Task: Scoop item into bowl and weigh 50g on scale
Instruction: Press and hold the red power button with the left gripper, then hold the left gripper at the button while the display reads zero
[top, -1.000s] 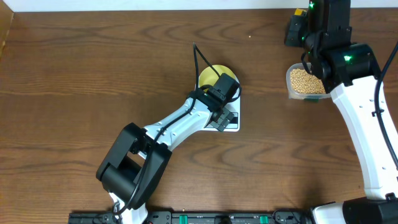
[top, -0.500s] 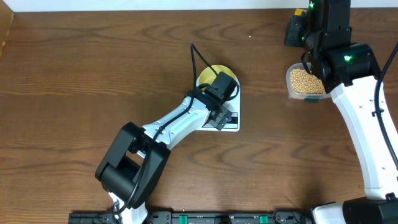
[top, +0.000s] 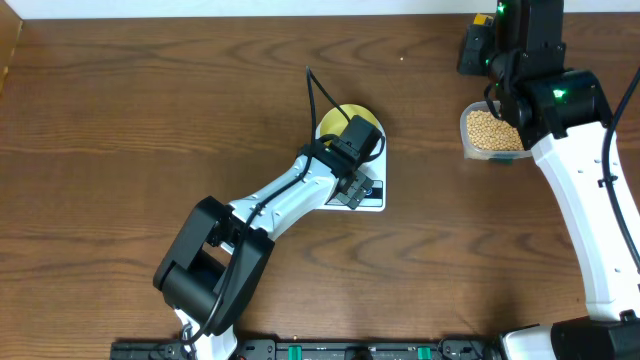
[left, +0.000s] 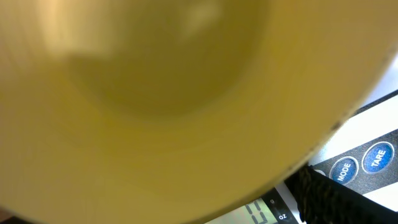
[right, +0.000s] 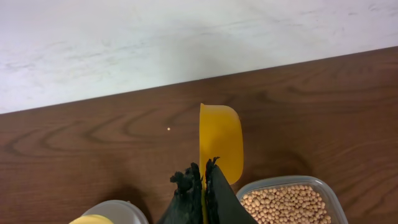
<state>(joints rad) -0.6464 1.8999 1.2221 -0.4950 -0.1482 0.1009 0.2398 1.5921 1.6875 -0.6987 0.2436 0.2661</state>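
Right wrist shows small round tan beans (right: 286, 205) filling clear tub (right: 283, 181).

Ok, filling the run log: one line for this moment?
left gripper open at bowl on scale | right gripper shut on scoop near beans

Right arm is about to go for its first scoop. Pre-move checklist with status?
1. Bowl over the scale: ok.
2. Bowl empty: ok, the left wrist view shows no beans inside.
3. Scale display zeroed: cannot tell, the bowl rim hides most of it.
4. Left tool clear of the bowl: not ok, it hangs open right above it and would likely block a pour.
5. Scoop gripped: ok, right tool is shut on its handle.
6. Beans available: ok, tub is well filled, just below the scoop.
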